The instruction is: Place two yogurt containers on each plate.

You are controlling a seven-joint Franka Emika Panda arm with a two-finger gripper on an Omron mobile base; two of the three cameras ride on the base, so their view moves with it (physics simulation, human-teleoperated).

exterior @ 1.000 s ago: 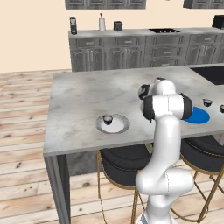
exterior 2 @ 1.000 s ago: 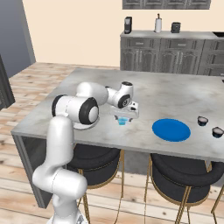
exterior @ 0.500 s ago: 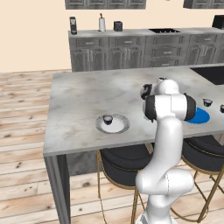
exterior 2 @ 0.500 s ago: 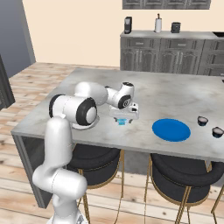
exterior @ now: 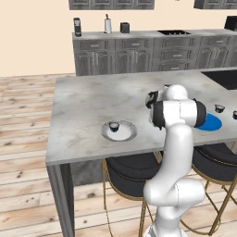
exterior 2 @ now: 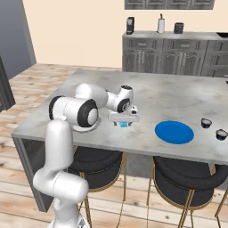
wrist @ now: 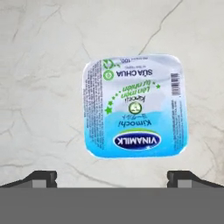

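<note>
The light blue yogurt container (wrist: 135,107) stands on the marble counter, its printed square lid facing the hand camera. My gripper (wrist: 113,177) hangs open just above it, fingertips (wrist: 42,176) spread wider than the cup and touching nothing. From the right base view the gripper (exterior 2: 123,118) sits right over that cup (exterior 2: 123,125). One dark yogurt container (exterior: 114,126) rests on the white grey-rimmed plate (exterior: 127,135). The blue plate (exterior 2: 174,132) is bare. Two dark yogurt containers (exterior 2: 205,123) (exterior 2: 221,134) stand on the counter to its right.
The counter's front edge (exterior 2: 133,149) runs close to the blue plate, with black stools (exterior 2: 187,171) under it. My own arm (exterior: 178,113) hides part of the blue plate (exterior: 212,123) in the left base view. Cabinets with small appliances line the back wall.
The hand has sunk a little lower over the light blue cup. The cups and plates have not moved.
</note>
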